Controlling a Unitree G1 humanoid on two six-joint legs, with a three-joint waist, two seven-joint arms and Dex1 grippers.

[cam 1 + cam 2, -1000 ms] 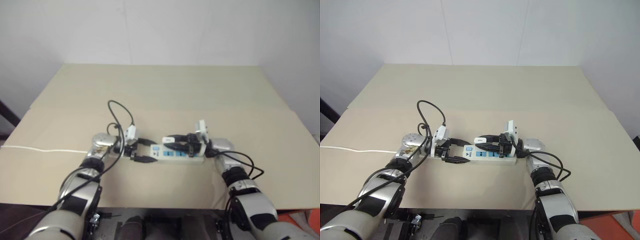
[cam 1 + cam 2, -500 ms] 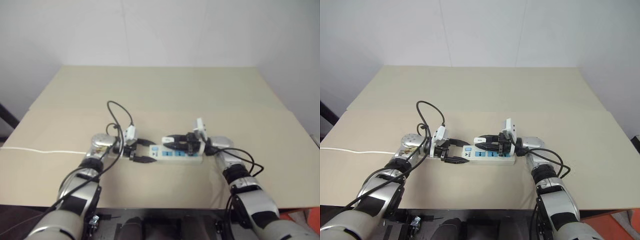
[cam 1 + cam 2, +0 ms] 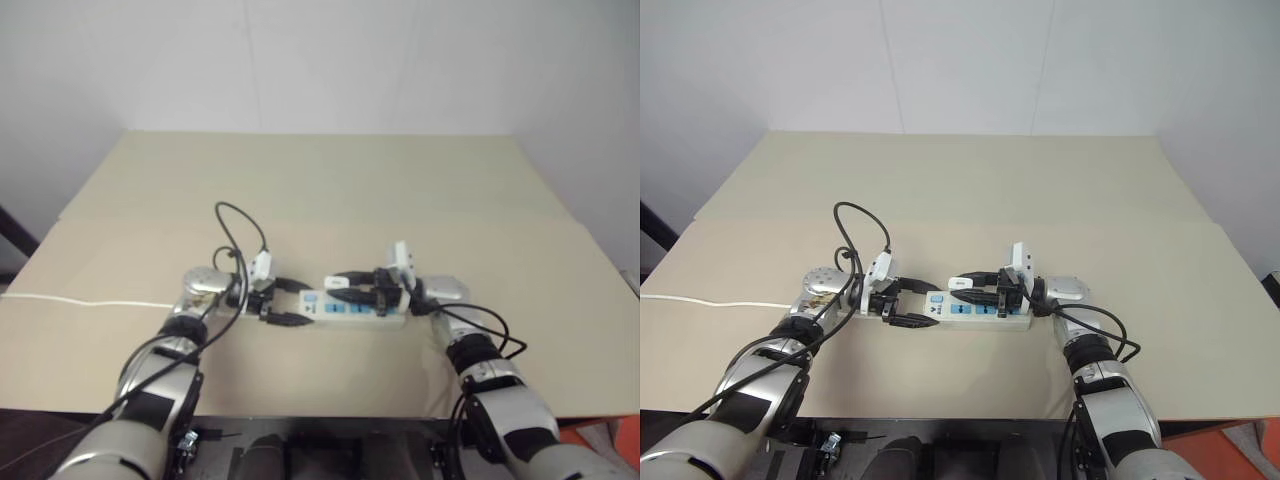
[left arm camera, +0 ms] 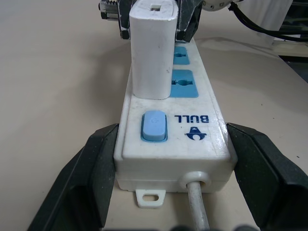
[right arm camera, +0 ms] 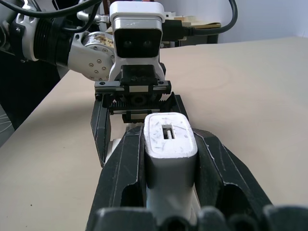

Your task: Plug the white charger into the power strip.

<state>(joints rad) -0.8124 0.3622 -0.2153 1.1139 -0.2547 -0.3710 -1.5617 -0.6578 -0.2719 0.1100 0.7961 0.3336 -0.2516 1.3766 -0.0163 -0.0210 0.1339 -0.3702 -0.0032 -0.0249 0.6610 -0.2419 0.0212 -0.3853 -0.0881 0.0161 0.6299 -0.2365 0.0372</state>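
The power strip [image 4: 171,139] lies on the table [image 3: 970,180], its switch end clamped by the left gripper [image 4: 168,159]. The right gripper [image 5: 168,159] pinches the white charger [image 4: 151,48] (upright, seated on the first socket beside the switch).

White charger [image 4: 151,53] stands upright, apparently seated, on power strip [image 4: 192,137].

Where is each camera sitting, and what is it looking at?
Head eyes: high up, looking down at the table, both arms, the power strip.
Left wrist: low behind the left gripper, whose fingers squeeze the strip's switch end; the white charger stands on it.
Right wrist: behind the right gripper, gripping the charger; the left gripper faces it.
Both wrist views share the charger.
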